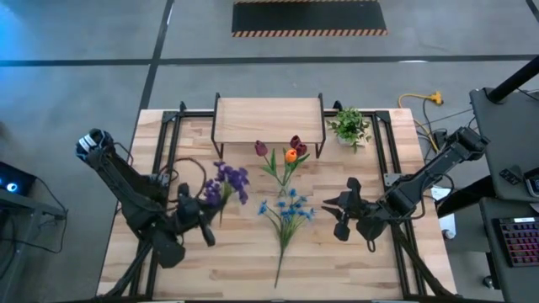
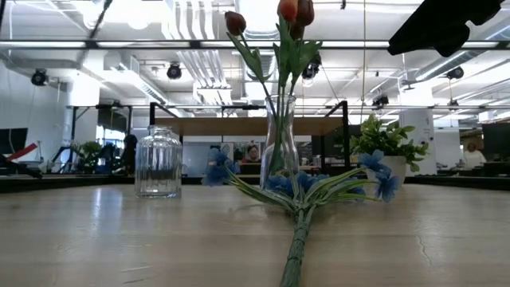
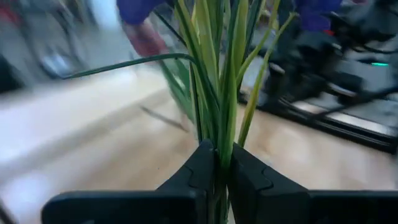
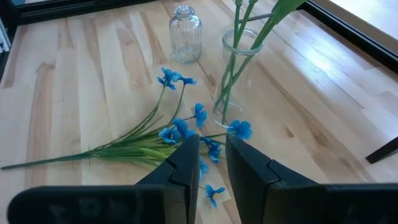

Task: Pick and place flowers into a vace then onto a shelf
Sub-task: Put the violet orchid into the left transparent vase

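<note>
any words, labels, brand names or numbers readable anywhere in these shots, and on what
None can be read.
ribbed glass jar: no label.
tall glass vase holding the tulips: no label.
shelf: bare wood, no marking.
keyboard beside the table: key legends too small to read.
striped floor mat: hazard stripes only, no text.

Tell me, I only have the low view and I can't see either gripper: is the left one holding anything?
Observer: Yes. The left gripper is shut on the green stems of the purple flowers.
Operator: And the right one?
Observer: The right gripper hovers over the blue flowers lying on the table, fingers slightly apart, holding nothing.
Operator: Anything on the shelf yet?
Observer: No. From above, the shelf has no vase or flowers on its wooden top.
</note>
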`<state>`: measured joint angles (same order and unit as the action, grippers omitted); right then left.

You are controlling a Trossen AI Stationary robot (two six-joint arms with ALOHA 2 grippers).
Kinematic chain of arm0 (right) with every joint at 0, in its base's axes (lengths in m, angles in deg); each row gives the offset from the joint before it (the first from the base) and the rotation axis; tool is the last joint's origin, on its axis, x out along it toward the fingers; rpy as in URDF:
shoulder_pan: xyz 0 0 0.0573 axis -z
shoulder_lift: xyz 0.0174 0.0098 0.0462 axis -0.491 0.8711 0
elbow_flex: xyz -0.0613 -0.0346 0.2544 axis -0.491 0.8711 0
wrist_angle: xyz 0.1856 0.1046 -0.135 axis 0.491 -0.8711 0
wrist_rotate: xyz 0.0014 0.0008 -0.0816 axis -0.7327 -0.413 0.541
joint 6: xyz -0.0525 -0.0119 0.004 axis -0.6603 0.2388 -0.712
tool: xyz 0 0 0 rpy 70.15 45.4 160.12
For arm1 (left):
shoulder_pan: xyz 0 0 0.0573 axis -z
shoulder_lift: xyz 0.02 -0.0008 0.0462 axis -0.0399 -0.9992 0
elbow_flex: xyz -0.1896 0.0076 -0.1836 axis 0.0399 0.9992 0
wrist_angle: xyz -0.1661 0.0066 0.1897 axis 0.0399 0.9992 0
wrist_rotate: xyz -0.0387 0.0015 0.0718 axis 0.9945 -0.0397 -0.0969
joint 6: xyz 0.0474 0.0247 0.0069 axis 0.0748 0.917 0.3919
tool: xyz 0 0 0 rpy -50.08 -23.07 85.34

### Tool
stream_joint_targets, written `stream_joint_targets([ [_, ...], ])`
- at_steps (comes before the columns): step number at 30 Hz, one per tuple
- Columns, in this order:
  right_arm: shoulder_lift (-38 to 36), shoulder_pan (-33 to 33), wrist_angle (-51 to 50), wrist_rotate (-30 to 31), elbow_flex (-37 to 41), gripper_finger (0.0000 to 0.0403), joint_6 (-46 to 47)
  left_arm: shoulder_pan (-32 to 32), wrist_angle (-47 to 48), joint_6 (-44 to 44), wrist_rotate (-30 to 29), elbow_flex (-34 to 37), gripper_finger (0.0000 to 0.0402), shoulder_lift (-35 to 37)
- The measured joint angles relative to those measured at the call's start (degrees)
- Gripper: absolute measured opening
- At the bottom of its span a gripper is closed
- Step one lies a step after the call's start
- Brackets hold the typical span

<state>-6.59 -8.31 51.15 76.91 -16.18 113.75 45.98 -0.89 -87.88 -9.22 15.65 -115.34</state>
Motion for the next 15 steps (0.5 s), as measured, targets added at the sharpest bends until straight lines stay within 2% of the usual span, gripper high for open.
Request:
stream_joint_targets([
  [4, -0.02, 0.0, 0.22, 0.0, 0.02, 0.0073, 0.01, -0.19, 0.44, 7.98, -11.91, 0.28, 0.0012, -1.28],
  [7, -0.02, 0.07, 0.28, 0.02, 0.02, 0.0071, 0.73, -1.52, 0.92, 8.29, -13.97, 1.89, 0.0012, -1.51],
  [15, -0.02, 0.28, 0.37, 0.0, 0.02, 0.0072, 2.64, -4.48, 0.74, -12.5, -14.04, 10.92, 0.0012, -1.44],
])
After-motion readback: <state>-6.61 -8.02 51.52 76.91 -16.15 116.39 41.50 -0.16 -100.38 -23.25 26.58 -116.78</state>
